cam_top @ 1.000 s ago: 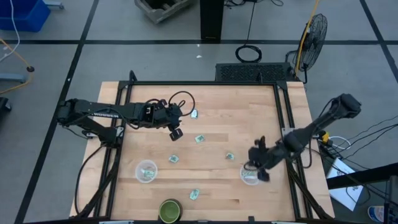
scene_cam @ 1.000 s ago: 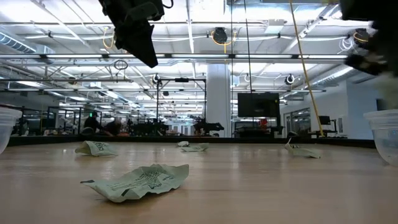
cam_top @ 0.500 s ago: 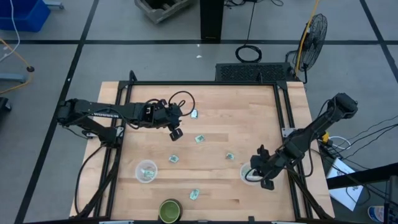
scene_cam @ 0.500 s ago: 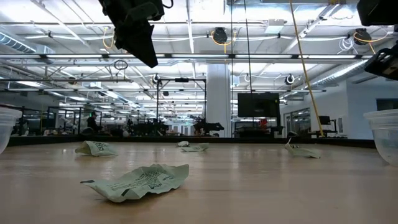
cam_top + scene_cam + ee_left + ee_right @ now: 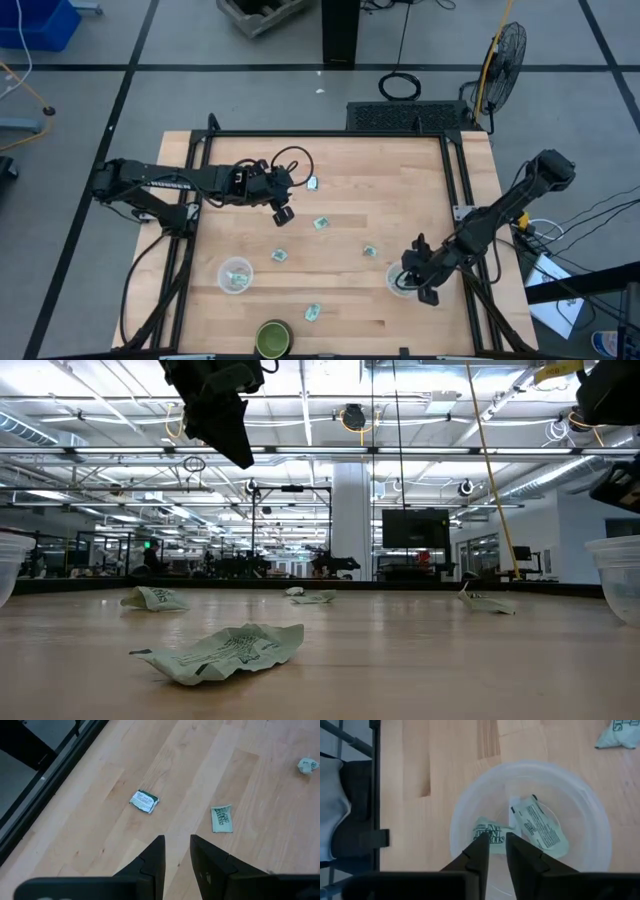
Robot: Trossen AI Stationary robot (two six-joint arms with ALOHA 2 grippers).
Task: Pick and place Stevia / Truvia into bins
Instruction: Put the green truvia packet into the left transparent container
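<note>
Two packets (image 5: 540, 827) lie inside the right-hand cup (image 5: 470, 805); right gripper (image 5: 493, 851) directly above it, fingers slightly parted, empty; judgement: lift straight up to clear the rim.

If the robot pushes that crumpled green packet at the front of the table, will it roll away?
Probably not. The crumpled packet lies flat and wrinkled on the table, so it would likely slide or flip rather than roll. It looks like thin paper, so it is probably very light and floppy, bending when pinched.
</note>
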